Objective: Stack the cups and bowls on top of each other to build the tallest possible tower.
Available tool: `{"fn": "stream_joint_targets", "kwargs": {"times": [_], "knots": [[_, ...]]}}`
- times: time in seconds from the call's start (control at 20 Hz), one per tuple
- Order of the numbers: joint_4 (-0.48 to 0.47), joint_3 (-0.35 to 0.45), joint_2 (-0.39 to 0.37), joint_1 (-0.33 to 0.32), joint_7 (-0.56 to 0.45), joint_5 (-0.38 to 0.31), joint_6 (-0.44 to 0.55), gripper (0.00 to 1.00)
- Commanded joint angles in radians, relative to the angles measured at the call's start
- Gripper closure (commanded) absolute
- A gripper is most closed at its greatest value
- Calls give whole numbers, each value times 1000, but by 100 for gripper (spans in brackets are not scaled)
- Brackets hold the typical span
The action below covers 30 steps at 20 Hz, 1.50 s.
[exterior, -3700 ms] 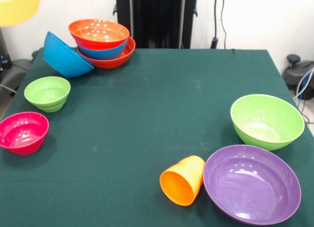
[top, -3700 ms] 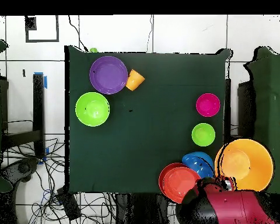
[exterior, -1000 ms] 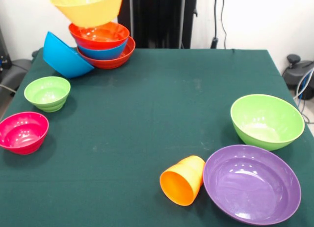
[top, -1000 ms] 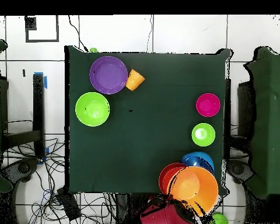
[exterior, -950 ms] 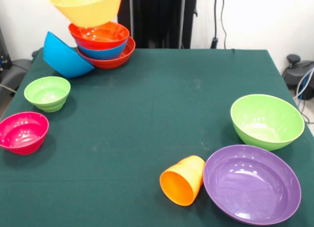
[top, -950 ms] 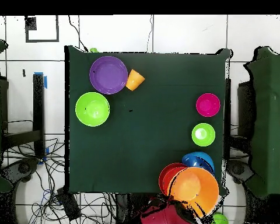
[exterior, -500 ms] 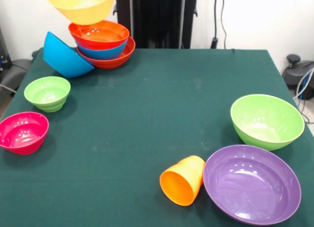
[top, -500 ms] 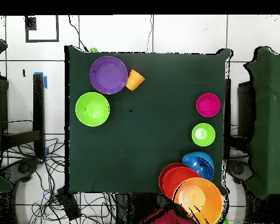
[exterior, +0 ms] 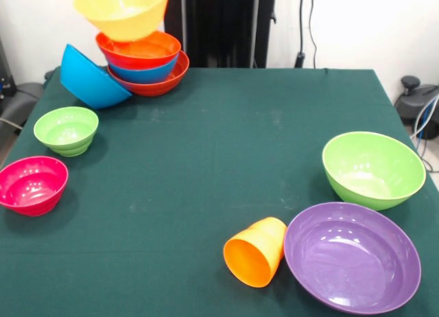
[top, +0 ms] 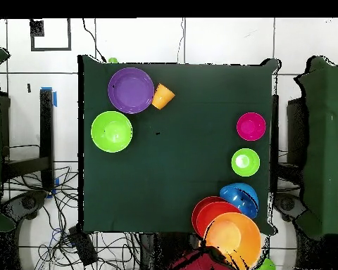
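Compared with the frame half a second earlier, the large orange bowl (exterior: pixel 123 12) had tipped and shifted slightly toward the pile, hanging just above the tower (exterior: pixel 143 64) without resting on it; placement was judged not yet complete. The pincer was closed on the bowl. The tower comprised a red-orange bowl (exterior: pixel 139 48) nested in a blue bowl (exterior: pixel 145 74), itself in a red-orange base bowl (exterior: pixel 159 85). A second blue bowl (exterior: pixel 89 78) leaned against the pile. The small green bowl (exterior: pixel 66 130), magenta bowl (exterior: pixel 32 184), large green bowl (exterior: pixel 372 168) and purple bowl (exterior: pixel 351 255) stood empty on the counter (exterior: pixel 206 159). The orange tumbler (exterior: pixel 256 251) lay on its side beside the purple bowl.
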Motion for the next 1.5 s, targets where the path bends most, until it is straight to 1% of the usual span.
{"fn": "stream_joint_targets", "kwargs": {"times": [0.05,0.25,0.35,0.45,0.5,0.6,1.1,1.15,1.2,1.25,1.35,1.4,1.5], "knots": [[-57,48,-13,-12,73,81,-11,0],[-59,38,-11,-8,104,91,-42,0],[-61,36,-7,-4,103,89,-41,0],[-67,21,-2,9,123,80,-57,0],[-65,28,-13,2,108,89,-51,0],[-55,43,-31,-17,63,116,-9,0],[-48,46,-54,-23,19,126,35,0],[-45,52,-68,-31,-4,137,52,0],[-40,64,-103,-49,-58,164,91,0],[-34,85,-170,-79,-153,219,156,0],[-60,124,-306,-139,-370,344,319,0],[-83,145,-350,-165,-450,391,384,0],[-139,177,-388,-196,-546,436,490,0]]}}
